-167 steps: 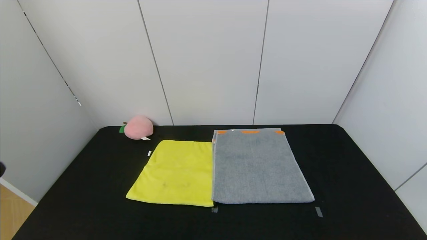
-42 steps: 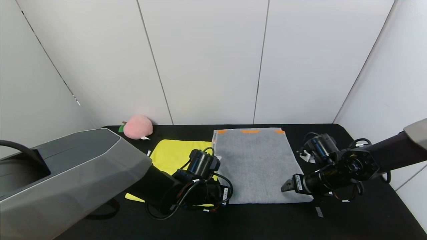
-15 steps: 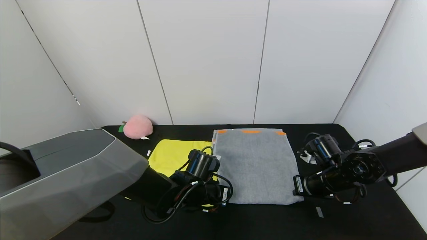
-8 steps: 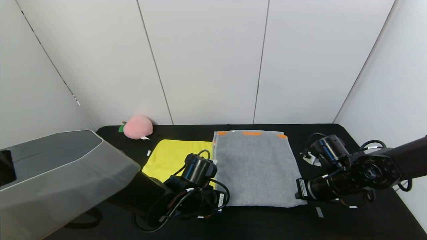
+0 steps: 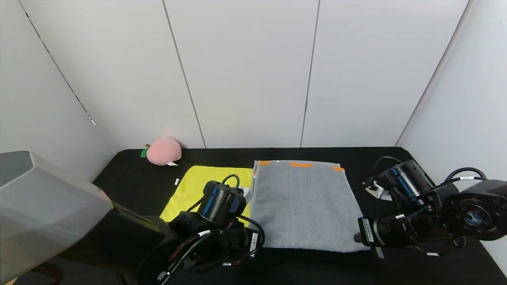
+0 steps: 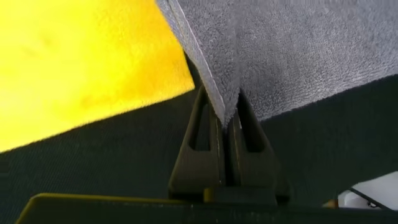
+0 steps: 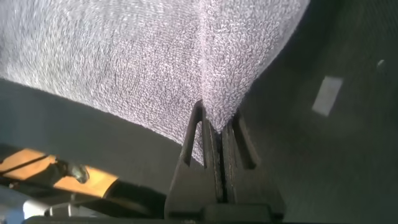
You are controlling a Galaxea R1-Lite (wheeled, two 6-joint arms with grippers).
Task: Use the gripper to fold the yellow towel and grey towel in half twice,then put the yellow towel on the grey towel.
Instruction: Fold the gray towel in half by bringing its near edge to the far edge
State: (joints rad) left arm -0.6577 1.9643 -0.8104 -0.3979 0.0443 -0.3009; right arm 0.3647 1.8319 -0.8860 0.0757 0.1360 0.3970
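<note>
The grey towel point(image 5: 303, 206) lies on the black table, orange patches along its far edge. My left gripper point(image 5: 253, 241) is shut on its near left corner; in the left wrist view the corner point(image 6: 225, 106) is pinched between the jaws point(image 6: 226, 127). My right gripper point(image 5: 358, 237) is shut on the near right corner, seen pinched in the right wrist view point(image 7: 217, 127). The near edge is lifted off the table. The yellow towel point(image 5: 198, 186) lies flat to the left of the grey one, partly hidden by my left arm, and shows in the left wrist view point(image 6: 81, 62).
A pink plush peach point(image 5: 163, 151) sits at the table's far left corner. A small white tag point(image 5: 177, 181) lies beside the yellow towel. Grey tape marks point(image 5: 379, 252) are near the front edge. White walls close the table on three sides.
Both grippers have come down and shut on the grey towel's near corners. The towel's far edge has slid a little nearer.
</note>
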